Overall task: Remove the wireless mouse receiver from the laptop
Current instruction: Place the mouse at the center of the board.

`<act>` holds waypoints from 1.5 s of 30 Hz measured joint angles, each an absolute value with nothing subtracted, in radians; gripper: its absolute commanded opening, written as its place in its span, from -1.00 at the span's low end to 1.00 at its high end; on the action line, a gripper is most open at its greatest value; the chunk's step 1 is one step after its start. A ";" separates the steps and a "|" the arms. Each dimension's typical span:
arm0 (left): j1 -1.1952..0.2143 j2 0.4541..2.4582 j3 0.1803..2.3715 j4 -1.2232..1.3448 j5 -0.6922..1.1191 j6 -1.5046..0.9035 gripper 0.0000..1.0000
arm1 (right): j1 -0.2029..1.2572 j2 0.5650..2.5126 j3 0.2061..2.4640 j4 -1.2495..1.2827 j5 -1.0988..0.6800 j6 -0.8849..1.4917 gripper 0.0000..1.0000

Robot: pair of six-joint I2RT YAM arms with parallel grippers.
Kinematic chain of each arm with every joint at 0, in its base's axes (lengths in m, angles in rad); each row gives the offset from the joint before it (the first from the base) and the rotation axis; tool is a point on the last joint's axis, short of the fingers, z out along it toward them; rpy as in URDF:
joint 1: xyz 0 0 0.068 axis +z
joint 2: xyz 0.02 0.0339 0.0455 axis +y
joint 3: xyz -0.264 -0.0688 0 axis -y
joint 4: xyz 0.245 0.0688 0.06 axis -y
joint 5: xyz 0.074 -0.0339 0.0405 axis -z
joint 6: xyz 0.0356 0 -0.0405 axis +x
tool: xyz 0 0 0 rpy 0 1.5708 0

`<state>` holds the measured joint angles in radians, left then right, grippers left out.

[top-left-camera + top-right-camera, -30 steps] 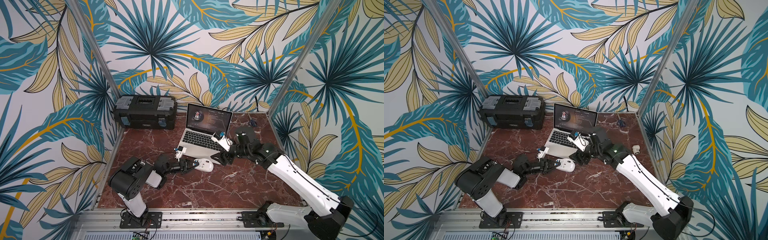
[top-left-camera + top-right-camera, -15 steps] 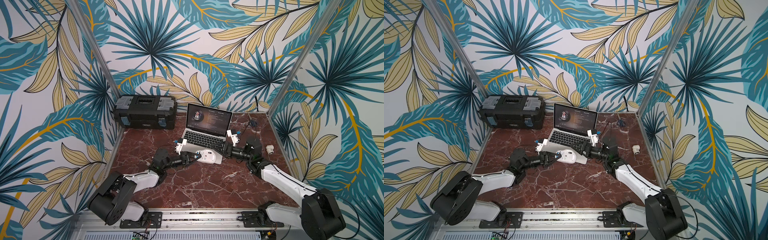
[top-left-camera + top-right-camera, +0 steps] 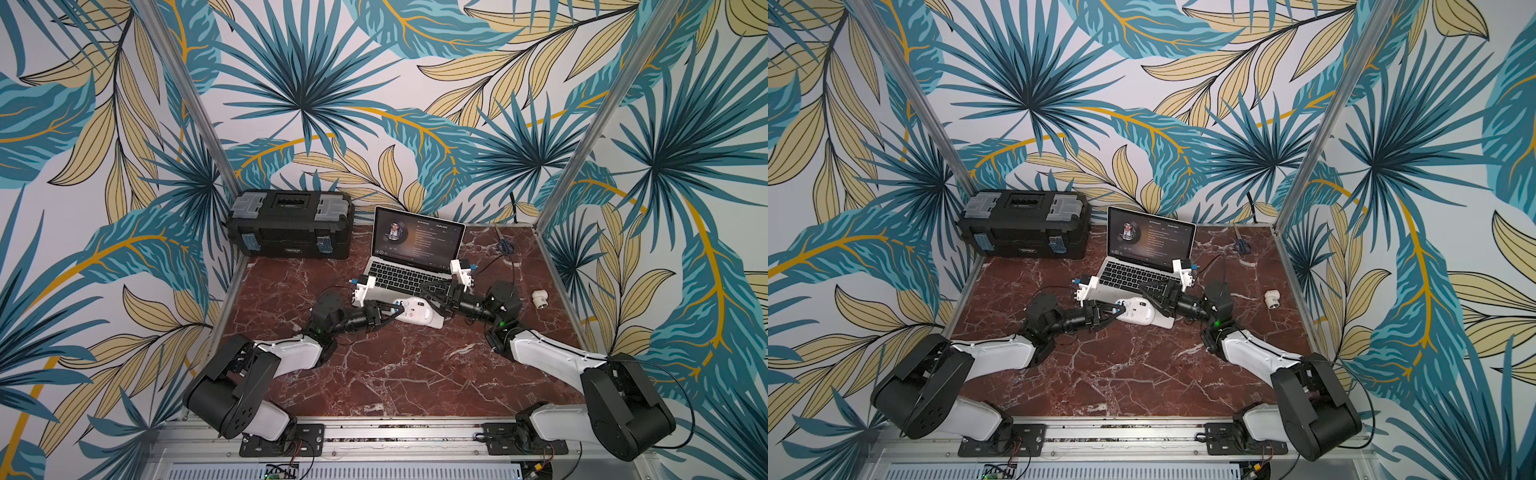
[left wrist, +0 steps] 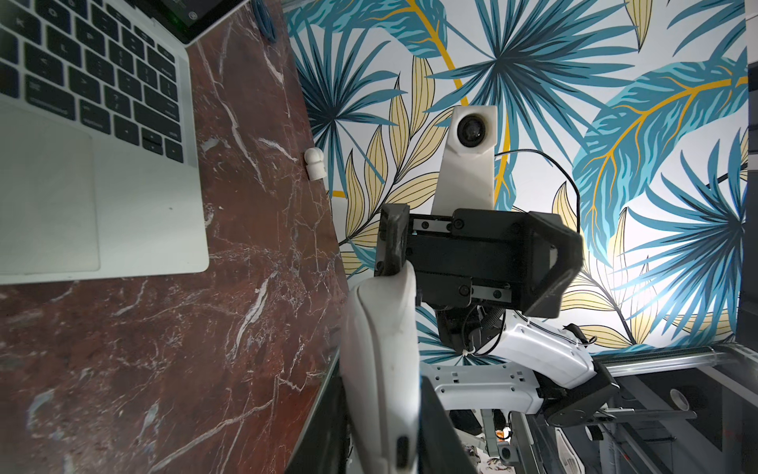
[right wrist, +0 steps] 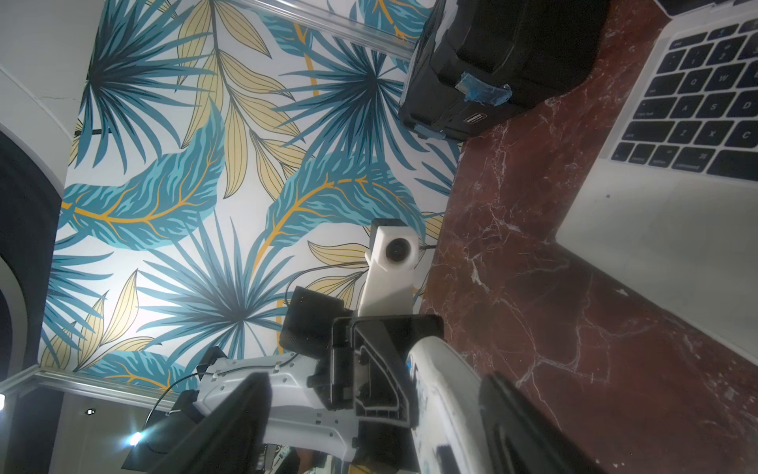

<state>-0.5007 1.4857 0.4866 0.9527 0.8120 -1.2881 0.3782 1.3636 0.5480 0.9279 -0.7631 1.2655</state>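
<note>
The silver laptop (image 3: 402, 277) (image 3: 1133, 275) stands open at the back of the red marble table, its screen lit. A white mouse (image 3: 415, 311) (image 3: 1138, 311) hangs over the laptop's front edge. My left gripper (image 3: 397, 311) (image 3: 1119, 309) is shut on its left end; in the left wrist view the mouse (image 4: 381, 328) sits between the two dark fingers of that gripper (image 4: 381, 410). From the right, my right gripper (image 3: 430, 299) (image 3: 1152, 297) (image 5: 369, 422) stands open, jaws wide around the mouse (image 5: 443, 390), with a gap on one side. The wireless mouse receiver does not show.
A black toolbox (image 3: 291, 228) (image 5: 504, 53) stands at the back left beside the laptop. A small white plug-like piece (image 3: 539, 298) (image 4: 315, 163) lies by the right wall. A blue-handled tool (image 3: 505, 246) lies at the back right. Patterned walls close in three sides.
The left gripper has brought the mouse from the table in front of the laptop to over its front edge. The right arm has dropped low, its open jaws now around the mouse's right end.
</note>
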 measured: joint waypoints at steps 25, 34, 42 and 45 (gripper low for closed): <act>-0.490 1.500 0.529 0.964 0.797 -1.267 -1.00 | 0.409 1.362 0.501 0.779 -0.773 1.213 0.75; -0.490 1.521 0.529 0.987 0.797 -1.268 -1.00 | 0.409 1.367 0.472 0.920 -0.683 1.305 0.40; -0.490 1.521 0.529 0.999 0.796 -1.276 -1.00 | 0.422 1.448 0.469 1.053 -0.659 1.367 -0.29; -0.482 1.521 0.530 0.999 0.792 -1.296 -1.00 | 0.427 1.470 0.467 1.096 -0.650 1.362 -0.38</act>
